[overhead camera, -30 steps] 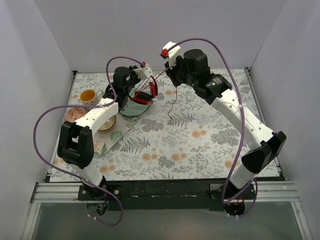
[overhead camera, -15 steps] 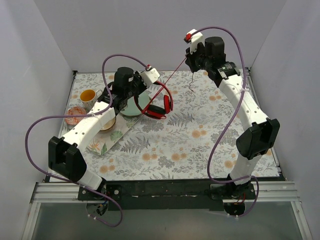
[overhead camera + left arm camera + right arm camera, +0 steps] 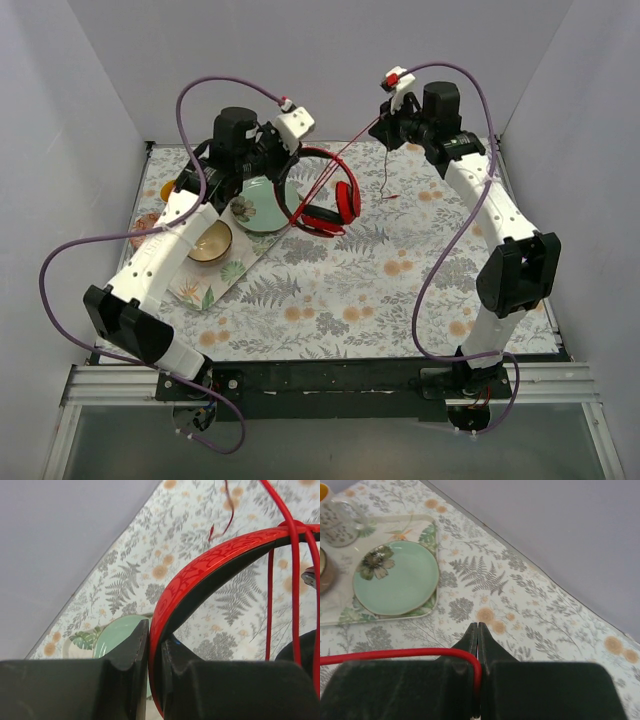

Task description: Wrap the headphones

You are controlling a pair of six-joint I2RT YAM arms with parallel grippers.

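The red headphones with black ear cushions hang in the air at the back middle of the table. My left gripper is shut on the red headband, which runs between the jaws in the left wrist view. The thin red cable runs taut from the headphones up to my right gripper, which is shut on it near the back wall. In the right wrist view the cable bends into the closed jaws. A loose cable end dangles below the right gripper.
A leaf-patterned tray at the left holds a green plate and a brown bowl. A cup of orange drink and a patterned dish stand at the far left. Grey walls close in on three sides.
My left gripper has lifted the headphones and swung them right and toward the front. My right gripper has moved right and up toward the back wall, pulling the cable taut.
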